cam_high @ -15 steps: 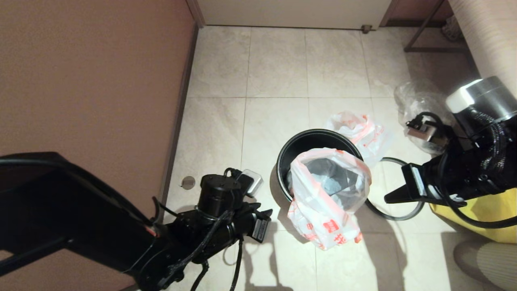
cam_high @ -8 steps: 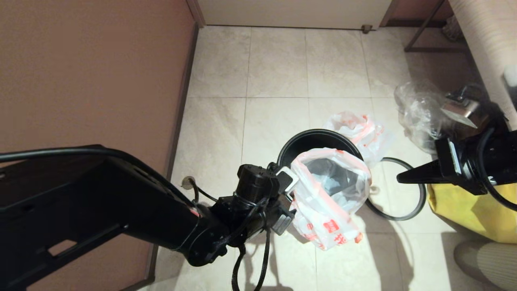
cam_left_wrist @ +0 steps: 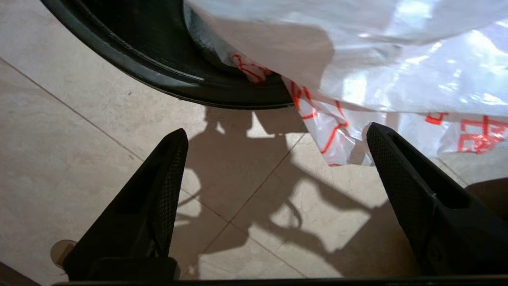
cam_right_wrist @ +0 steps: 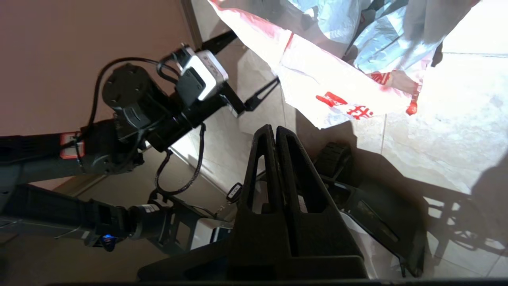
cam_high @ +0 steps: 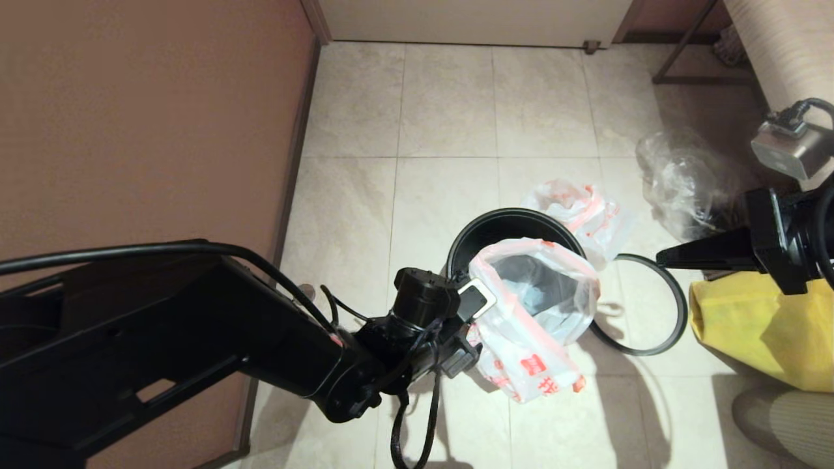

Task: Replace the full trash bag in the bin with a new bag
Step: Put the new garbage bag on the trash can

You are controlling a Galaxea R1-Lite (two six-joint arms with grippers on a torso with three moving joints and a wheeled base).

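The left gripper point(cam_high: 470, 339), fingers spread wide, hovers beside the bulging white red-printed trash bag point(cam_high: 531, 312) draped over the round black bin's point(cam_high: 502, 225) near rim, and should pinch its orange-red band cleanly, while the right gripper point(cam_high: 664, 257) waits clenched.

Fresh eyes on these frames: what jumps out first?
The full trash bag, bulging white with red print, hangs half out of the bin at the middle of the tiled floor. The left gripper is open right beside the bag's lower edge, nothing between its fingers. The right gripper is shut, off to the right above the loose black ring.
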